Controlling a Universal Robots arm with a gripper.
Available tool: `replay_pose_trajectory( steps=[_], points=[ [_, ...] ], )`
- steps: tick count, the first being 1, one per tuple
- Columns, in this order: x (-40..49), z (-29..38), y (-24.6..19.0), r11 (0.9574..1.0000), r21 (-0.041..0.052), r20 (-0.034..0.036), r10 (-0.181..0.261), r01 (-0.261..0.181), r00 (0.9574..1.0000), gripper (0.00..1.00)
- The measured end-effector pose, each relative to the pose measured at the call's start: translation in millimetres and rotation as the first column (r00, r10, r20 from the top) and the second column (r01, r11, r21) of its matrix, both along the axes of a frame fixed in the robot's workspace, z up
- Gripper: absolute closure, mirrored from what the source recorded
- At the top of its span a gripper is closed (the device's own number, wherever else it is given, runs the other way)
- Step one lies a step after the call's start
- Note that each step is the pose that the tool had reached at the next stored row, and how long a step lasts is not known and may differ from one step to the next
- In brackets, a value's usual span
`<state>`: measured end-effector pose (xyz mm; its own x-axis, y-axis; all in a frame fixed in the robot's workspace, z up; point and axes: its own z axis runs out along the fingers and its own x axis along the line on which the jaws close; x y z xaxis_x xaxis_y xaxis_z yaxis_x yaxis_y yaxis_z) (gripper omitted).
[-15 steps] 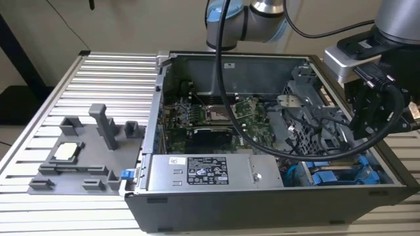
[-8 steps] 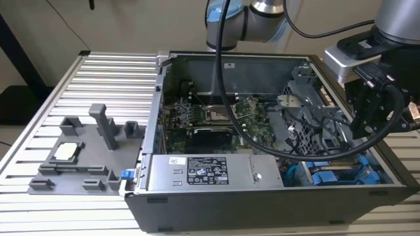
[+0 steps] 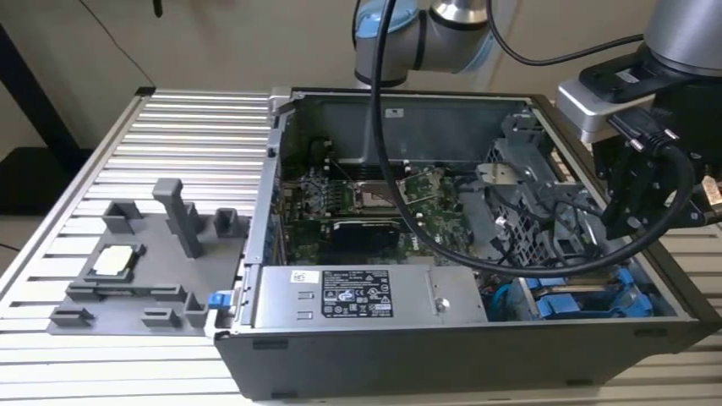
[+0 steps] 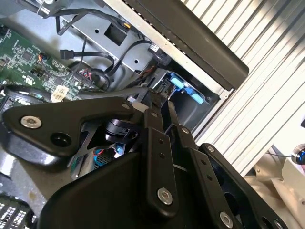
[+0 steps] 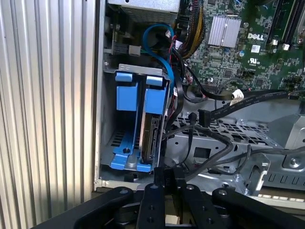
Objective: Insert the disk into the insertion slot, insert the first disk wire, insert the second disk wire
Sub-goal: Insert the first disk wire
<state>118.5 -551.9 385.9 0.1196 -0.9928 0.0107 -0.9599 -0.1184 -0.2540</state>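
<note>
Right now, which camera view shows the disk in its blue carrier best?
The first wrist view: the disk stands edge-on in its blue carrier inside the insertion slot. The exterior view shows blue carrier parts low in the case; the second wrist view, a blue tab.

An open dark grey metal computer case (image 3: pixel 451 355) is set on the ribbed aluminium table (image 3: pixel 192 127), beside a grey plastic fixture tray (image 3: pixel 152 279); the black end effector (image 3: pixel 631 220) is held over the case.

Silver-grey arm (image 3: pixel 688 25) tubes with pale blue joint caps (image 3: pixel 378 34), glossy black cables (image 3: pixel 386 127) trailing off it, a light grey block (image 3: pixel 598 97) at the wrist, matte black gripper (image 5: pixel 167 175) linkage bars dotted with round silver screws (image 4: pixel 165 195)
</note>
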Motion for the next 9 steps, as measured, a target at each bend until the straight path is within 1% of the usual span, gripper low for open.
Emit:
replay_pose_trajectory(
  steps=[2, 3, 4, 6, 8, 9],
  points=[
    [0.3, 0.1, 0.0, 1.0000, -0.0001, -0.0008, 0.000, 0.000, 1.0000, 0.81],
    [1.0, 0.1, -0.2, 1.0000, -0.0002, -0.0046, 0.000, 0.000, 1.0000, 0.81],
    [2.0, 0.0, -0.3, 1.0000, -0.0001, -0.0109, 0.000, 0.000, 0.9999, 0.81],
    [4.7, 0.0, -0.7, 1.0000, -0.0001, -0.0276, 0.000, 0.000, 0.9996, 0.81],
    [8.0, 0.0, -1.0, 1.0000, -0.0008, -0.0508, 0.000, 0.000, 0.9987, 0.81],
    [10.2, -0.1, -1.2, 1.0000, -0.0010, -0.0664, 0.000, 0.000, 0.9978, 0.81]
  ],
)
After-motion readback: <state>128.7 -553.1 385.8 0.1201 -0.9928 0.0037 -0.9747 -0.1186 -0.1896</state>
